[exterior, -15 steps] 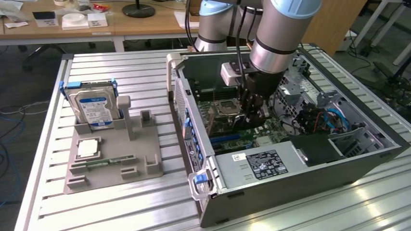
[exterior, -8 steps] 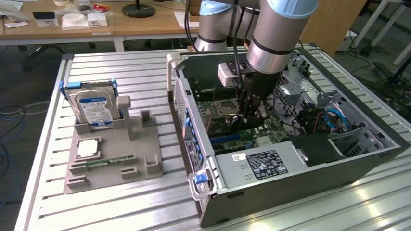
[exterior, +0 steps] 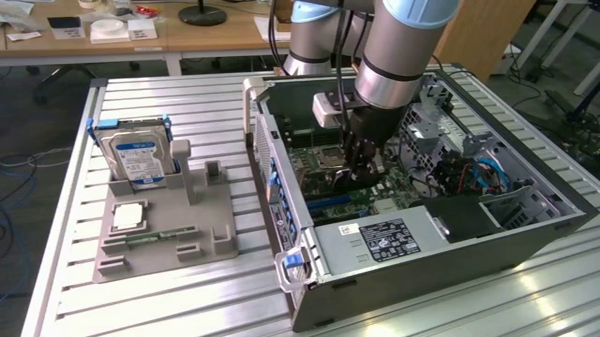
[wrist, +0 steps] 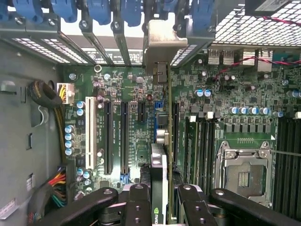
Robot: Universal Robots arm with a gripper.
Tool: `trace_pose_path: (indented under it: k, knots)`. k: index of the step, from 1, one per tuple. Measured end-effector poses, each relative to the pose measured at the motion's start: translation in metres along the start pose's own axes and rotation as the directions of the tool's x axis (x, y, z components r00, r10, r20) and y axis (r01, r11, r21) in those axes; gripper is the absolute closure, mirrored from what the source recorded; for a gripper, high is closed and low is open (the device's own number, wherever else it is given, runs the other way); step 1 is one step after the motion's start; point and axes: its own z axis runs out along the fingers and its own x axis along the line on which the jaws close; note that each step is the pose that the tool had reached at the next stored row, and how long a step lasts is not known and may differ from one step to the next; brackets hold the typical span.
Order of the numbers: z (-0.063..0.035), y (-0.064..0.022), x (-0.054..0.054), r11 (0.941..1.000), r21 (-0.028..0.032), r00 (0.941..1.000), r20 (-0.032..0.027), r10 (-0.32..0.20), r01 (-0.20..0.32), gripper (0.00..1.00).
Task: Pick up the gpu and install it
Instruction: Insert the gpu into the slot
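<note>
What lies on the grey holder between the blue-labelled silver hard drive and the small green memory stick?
A square silver processor chip lies there, between the blue-labelled hard drive and the green memory stick, seen in the exterior view.

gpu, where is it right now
The gpu is inside the open computer case, held edge-on in the gripper at the motherboard expansion slots, its metal bracket next to the row of blue clips.

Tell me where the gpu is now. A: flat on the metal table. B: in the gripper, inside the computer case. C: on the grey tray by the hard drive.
B: the gripper clamps the gpu edge-on over the motherboard.
</note>
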Motion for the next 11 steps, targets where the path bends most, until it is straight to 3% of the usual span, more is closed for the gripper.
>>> trace_pose_path:
  k: [11]
  knots:
    - [0.0021,0.0038,0.0,1.0,0.0,1.0,-0.0003,0.0,0.0,0.73]
